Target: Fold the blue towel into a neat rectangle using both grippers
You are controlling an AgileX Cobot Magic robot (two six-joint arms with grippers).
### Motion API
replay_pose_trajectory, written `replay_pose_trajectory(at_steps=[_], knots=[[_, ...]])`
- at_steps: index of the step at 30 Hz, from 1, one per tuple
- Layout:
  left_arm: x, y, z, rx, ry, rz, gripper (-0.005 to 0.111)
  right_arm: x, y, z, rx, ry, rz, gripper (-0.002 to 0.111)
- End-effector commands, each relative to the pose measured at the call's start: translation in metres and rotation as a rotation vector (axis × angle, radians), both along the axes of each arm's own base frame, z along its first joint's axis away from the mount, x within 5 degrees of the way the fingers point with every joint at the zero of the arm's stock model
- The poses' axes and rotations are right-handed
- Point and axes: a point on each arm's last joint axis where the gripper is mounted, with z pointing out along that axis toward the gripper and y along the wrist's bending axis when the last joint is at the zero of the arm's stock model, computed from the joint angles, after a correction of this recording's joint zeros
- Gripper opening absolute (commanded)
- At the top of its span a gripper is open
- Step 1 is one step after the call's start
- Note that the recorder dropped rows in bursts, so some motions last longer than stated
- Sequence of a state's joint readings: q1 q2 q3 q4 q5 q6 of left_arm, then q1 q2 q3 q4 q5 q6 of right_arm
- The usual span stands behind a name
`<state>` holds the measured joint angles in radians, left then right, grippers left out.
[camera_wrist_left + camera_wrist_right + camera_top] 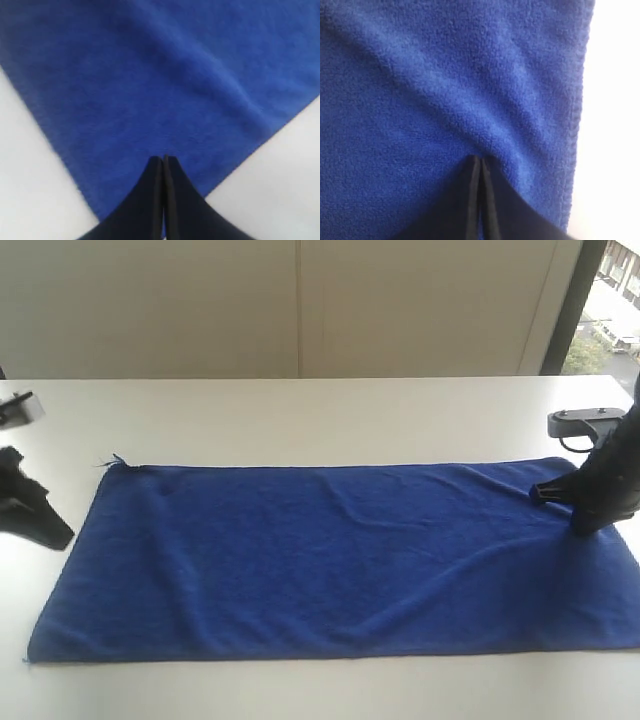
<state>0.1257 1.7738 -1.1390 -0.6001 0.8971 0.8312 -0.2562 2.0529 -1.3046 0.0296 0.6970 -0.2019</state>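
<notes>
The blue towel lies spread flat and lengthwise on the white table, with shallow wrinkles running toward its right end. My left gripper hangs just off the towel's left edge, jaws shut with nothing seen between them. In the left wrist view the shut tips point over a corner region of the blue towel. My right gripper stands on the towel near its far right corner. In the right wrist view its tips are shut where the blue towel puckers into a ridge.
Bare white table surrounds the towel on all sides, with a narrow strip along the front edge. A pale wall stands behind the table and a window is at the back right. A loose thread sticks out at the towel's far left corner.
</notes>
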Motion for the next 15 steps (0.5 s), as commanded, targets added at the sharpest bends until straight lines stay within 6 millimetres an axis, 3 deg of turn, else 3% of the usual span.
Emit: replay_pose_trajectory(at_steps=[1,5,10,15], knots=[[-0.019,-0.026,-0.011,-0.153,-0.020,-0.026,0.000,0.005,0.013,0.025,0.056,-0.119,0.056,0.000],[-0.031,-0.051,-0.028,-0.102,-0.010,-0.072,0.000,0.021,0.021,0.060,0.033,-0.334,0.070,0.000],[-0.040,-0.066,-0.046,0.000,-0.041,-0.069,0.000,0.044,0.013,0.040,0.013,-0.330,0.070,0.000],[-0.046,-0.056,-0.054,0.115,0.011,-0.059,0.000,0.065,0.009,0.013,0.039,-0.300,0.026,0.000]])
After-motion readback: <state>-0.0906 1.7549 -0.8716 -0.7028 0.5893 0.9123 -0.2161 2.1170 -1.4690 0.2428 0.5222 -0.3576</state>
